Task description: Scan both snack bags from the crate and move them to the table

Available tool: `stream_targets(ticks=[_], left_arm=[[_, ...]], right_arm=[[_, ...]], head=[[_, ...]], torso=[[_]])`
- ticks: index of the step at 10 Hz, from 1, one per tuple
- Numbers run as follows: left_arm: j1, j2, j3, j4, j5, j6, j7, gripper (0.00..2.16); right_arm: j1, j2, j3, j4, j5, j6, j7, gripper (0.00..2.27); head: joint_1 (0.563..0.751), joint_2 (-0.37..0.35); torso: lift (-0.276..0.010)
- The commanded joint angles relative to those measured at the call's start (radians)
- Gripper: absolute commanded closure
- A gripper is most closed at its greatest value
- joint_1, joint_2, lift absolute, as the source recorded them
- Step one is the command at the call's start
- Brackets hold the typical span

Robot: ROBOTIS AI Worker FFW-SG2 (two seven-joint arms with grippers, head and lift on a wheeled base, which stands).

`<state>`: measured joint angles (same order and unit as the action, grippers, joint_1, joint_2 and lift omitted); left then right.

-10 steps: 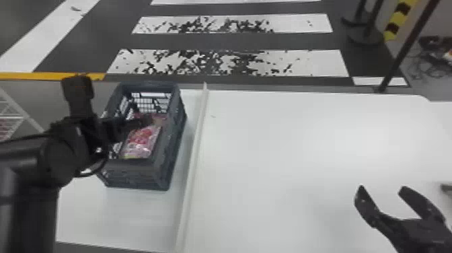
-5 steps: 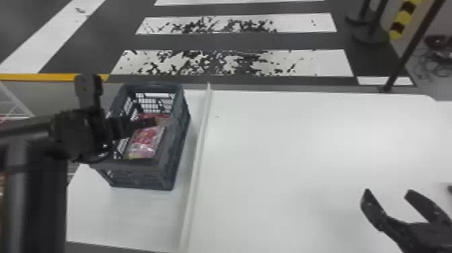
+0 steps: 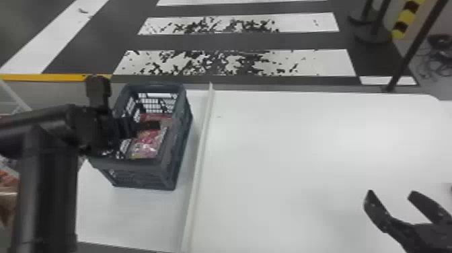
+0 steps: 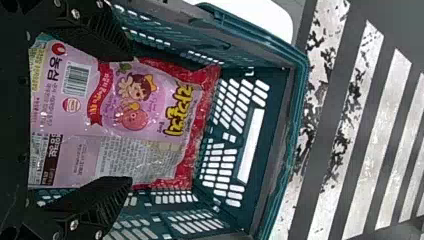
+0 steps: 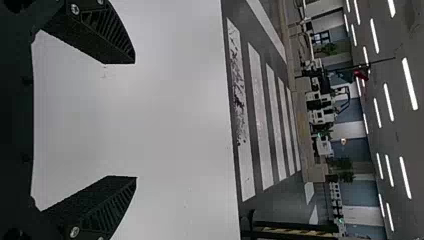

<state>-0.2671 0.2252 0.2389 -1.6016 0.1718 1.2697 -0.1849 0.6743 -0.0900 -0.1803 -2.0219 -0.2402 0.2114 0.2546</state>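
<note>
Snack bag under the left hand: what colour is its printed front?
Mostly pink, with red edging; it shows best in the left wrist view.

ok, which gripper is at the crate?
The left gripper: its open fingers are at the crate, by a snack bag. The right gripper, also open, is over the table, right of the white divider.

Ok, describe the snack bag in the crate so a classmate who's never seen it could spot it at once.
On the white table, left of the long pale strip, stands a lattice crate. The snack bag lies inside: pink, red at one end, with cartoon print, bright against the crate's dark walls.
</note>
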Motion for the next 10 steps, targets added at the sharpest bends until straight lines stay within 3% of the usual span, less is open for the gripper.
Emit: stream_targets(ticks=[1, 3, 6, 10], left_arm=[[-0.032, 0.005, -0.026, 0.037, -0.026, 0.049, -0.021, 0.16], [-0.052, 0.006, -0.062, 0.077, -0.074, 0.089, -0.048, 0.16], [-0.1, 0.025, -0.096, 0.177, -0.106, 0.107, -0.082, 0.15], [-0.144, 0.026, -0.141, 0.319, -0.15, 0.07, -0.102, 0.15]], right_arm=[[-0.001, -0.007, 0.002, -0.003, -0.004, 0.003, 0.0, 0.1], [0.002, -0.01, 0.001, -0.014, -0.007, 0.015, 0.0, 0.1], [-0.001, -0.011, 0.004, -0.014, -0.01, 0.015, 0.0, 0.1], [-0.004, -0.01, 0.009, -0.003, -0.013, 0.015, 0.0, 0.1]], head=[[0.695, 0.117], [0.695, 0.108], [0.695, 0.107], [0.695, 0.114]], torso=[[-0.087], [-0.087], [-0.087], [-0.087]])
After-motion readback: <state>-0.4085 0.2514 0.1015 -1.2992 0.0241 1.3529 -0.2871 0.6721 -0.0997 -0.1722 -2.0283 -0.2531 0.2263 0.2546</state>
